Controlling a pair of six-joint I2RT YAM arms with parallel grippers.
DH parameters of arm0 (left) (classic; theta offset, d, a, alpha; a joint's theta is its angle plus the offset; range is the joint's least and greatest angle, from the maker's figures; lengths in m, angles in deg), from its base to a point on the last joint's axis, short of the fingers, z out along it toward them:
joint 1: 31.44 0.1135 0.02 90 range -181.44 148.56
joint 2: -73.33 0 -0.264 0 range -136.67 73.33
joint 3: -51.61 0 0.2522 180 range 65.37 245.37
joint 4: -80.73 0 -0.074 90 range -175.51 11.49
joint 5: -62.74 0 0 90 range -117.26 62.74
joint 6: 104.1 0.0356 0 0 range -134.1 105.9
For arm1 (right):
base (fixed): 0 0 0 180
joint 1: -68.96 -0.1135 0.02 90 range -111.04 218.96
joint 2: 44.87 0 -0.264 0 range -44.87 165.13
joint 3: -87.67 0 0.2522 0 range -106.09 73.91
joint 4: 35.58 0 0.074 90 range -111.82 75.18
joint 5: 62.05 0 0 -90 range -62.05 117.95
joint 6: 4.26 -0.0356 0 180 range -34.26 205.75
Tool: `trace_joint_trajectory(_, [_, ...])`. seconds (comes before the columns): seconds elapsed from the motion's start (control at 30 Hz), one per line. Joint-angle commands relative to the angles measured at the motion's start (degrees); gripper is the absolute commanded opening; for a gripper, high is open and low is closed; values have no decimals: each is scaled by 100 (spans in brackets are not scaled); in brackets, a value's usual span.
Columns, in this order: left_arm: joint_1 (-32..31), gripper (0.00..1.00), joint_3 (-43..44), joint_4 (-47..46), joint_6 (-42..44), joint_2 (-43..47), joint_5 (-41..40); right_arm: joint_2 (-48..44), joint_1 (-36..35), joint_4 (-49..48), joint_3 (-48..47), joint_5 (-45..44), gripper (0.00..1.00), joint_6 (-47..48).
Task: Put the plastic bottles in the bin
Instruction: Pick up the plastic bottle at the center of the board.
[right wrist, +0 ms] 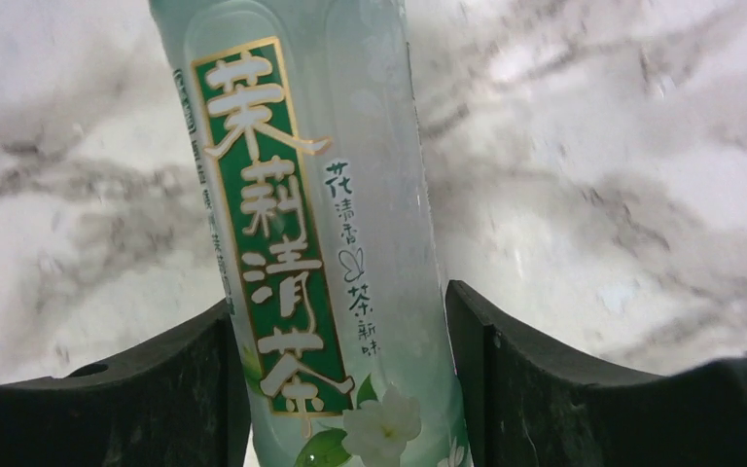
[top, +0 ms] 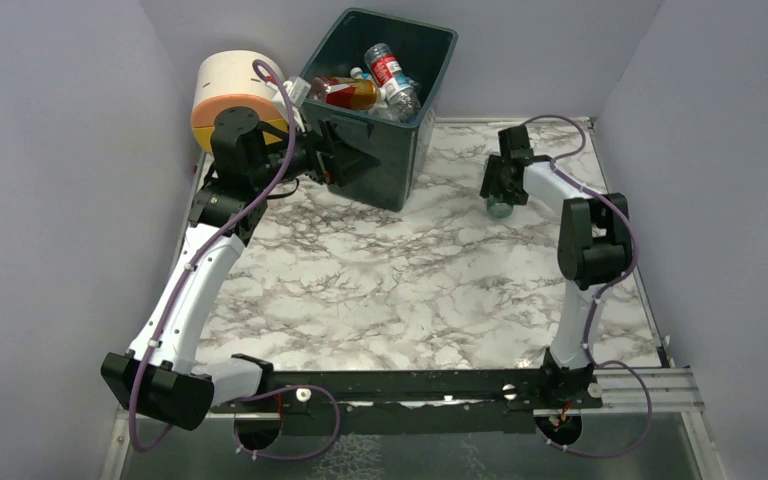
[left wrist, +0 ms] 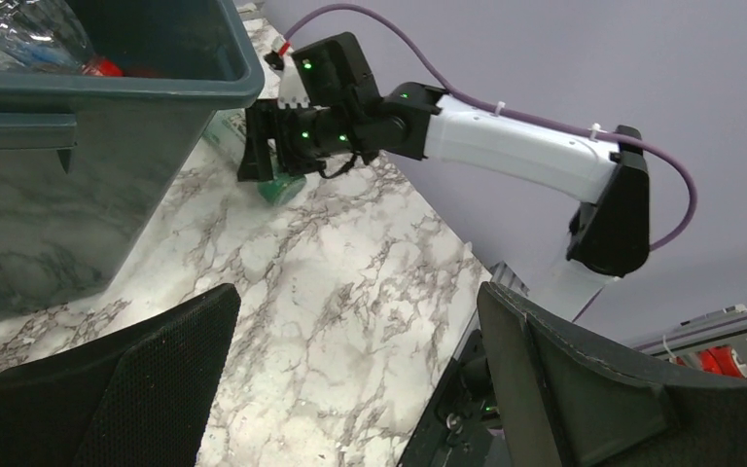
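A white marble-patterned table [top: 380, 290] fills the overhead view, with 2 robot arms mounted at its near edge. At the far edge stands a tall dark green bin [top: 390, 175] holding several plastic bottles [top: 385, 70]. A rounded cream and orange container [top: 230, 90] sits just to its left.

The left gripper [left wrist: 350, 389] hangs beside the bin's near wall, fingers wide apart and empty. The right gripper [top: 500, 190] reaches down to the table right of the bin. Its 2 fingers press against both sides of a pale green jasmine tea bottle [right wrist: 302, 195], which appears to lie on the marble and is the 1 bottle visible outside the bin.

To do this step well, confirm the hold is firm on the slick label. Lift the bottle straight up above the bin's rim and carry it left. Release it over the opening, well away from the left arm.
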Motion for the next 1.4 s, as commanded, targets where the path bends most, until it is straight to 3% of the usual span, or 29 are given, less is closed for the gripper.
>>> trace_joint_trajectory(0.0, [-58,99,-125,-58,-120,214,124,-1154,4,-546,851,260,60,118])
trace_joint_trajectory(0.3, [-80,99,-464,-54,-160,457,166,-3060,3,-625,2033,891,59,100])
trace_joint_trajectory(0.53, [-102,99,-404,-127,-253,444,104,-4588,3,-425,2326,1755,59,99])
trace_joint_trajectory(0.8, [-110,99,-773,-1426,-1138,383,533,-6160,4,-213,2088,3310,59,-211])
trace_joint_trajectory(1.1, [-110,99,-951,-2391,-1763,320,465,-6227,3,-133,1263,4790,59,-686])
trace_joint_trajectory(1.37, [-115,99,-1050,-2949,-2045,368,411,-6169,-1,-1318,1630,5870,59,-1627])
